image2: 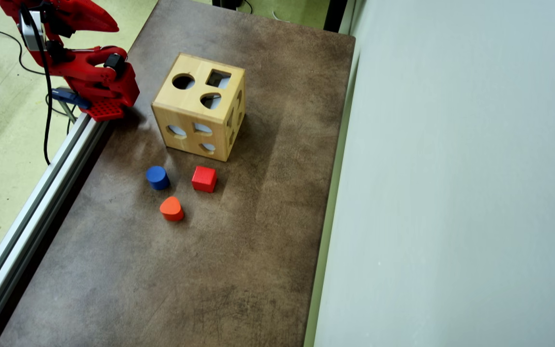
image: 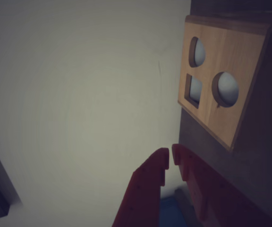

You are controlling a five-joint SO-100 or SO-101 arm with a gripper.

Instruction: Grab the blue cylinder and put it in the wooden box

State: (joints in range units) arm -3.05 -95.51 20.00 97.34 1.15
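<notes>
The blue cylinder (image2: 157, 177) stands on the brown table in the overhead view, just in front of the wooden box (image2: 181, 103). The box is a light-wood cube with round, square and other holes; the wrist view shows one face of it at the upper right (image: 230, 52). My red gripper (image2: 112, 26) is folded back at the table's top left corner, far from the cylinder and to the left of the box. In the wrist view its fingertips (image: 170, 153) almost touch, and nothing is between them. The cylinder is out of the wrist view.
A red cube (image2: 204, 179) and an orange-red rounded block (image2: 171, 208) lie close to the cylinder. An aluminium rail (image2: 41, 193) runs along the table's left edge, with a blue clamp (image2: 69, 96) at the arm's base. A pale wall (image2: 451, 193) borders the right side.
</notes>
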